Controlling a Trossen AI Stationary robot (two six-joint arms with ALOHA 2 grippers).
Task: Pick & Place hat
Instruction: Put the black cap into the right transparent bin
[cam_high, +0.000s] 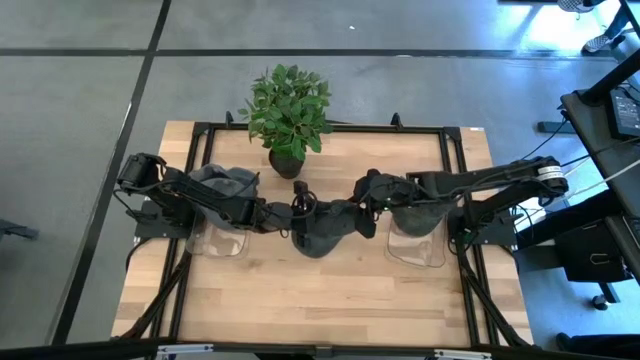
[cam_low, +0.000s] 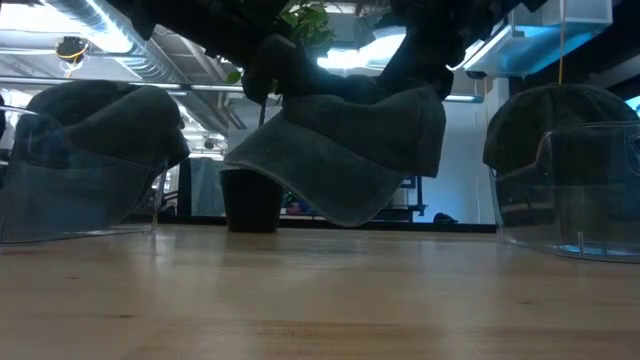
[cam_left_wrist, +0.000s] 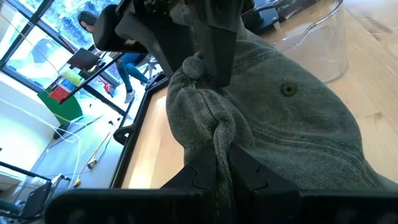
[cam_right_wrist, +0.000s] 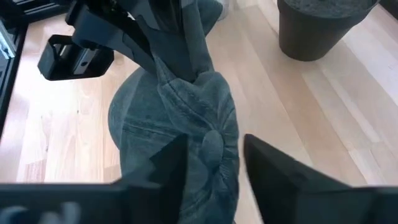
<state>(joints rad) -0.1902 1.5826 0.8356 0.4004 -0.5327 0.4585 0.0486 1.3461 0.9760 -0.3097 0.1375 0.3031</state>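
From above: meeting at mid-table (cam_high: 330, 290), left gripper (cam_high: 296, 212) and right gripper (cam_high: 372, 197), the dark hat (cam_high: 325, 228) between them, left pinching one edge, right closing on the opposite. Sitting beyond the left gripper, a potted plant (cam_high: 288, 112). Lying outward of each gripper, clear bins (cam_high: 218, 236) (cam_high: 415, 240) carrying more caps.

Low: hanging just off the wood under both grippers, hat (cam_low: 345, 150), brim tilting down; pot (cam_low: 250, 198) standing behind.

Left wrist: squeezing bunched fabric (cam_left_wrist: 211, 134) between fingers (cam_left_wrist: 205, 177).

Right wrist: closing on a fold of the hat (cam_right_wrist: 186, 124), fingers (cam_right_wrist: 273, 171) flanking it.
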